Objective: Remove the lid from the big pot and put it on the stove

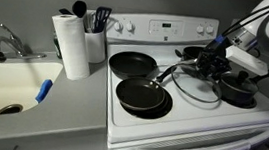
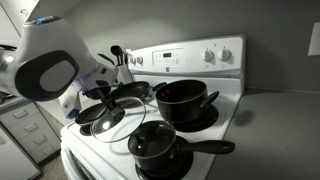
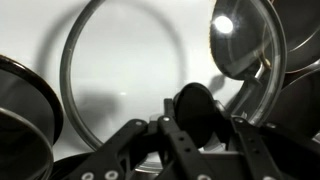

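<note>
The clear glass lid [image 1: 188,89] [image 2: 100,126] with its metal rim lies low over the white stove top [image 1: 200,117] [image 2: 228,100], between the burners. My gripper [image 1: 209,63] [image 2: 100,102] is right above it. In the wrist view my gripper [image 3: 195,115] is shut on the lid's dark knob, and the glass ring [image 3: 100,90] spreads out below. I cannot tell whether the rim touches the stove. The big pot [image 2: 184,100] stands uncovered on a back burner. In the exterior view from the front it is partly hidden behind my arm.
Two black frying pans [image 1: 133,63] [image 1: 140,96] sit on the burners away from my arm. A long-handled saucepan [image 2: 155,146] [image 1: 238,91] with its own small lid [image 3: 240,40] is close beside the lid. A paper towel roll [image 1: 72,43] and a sink [image 1: 8,87] are past the stove.
</note>
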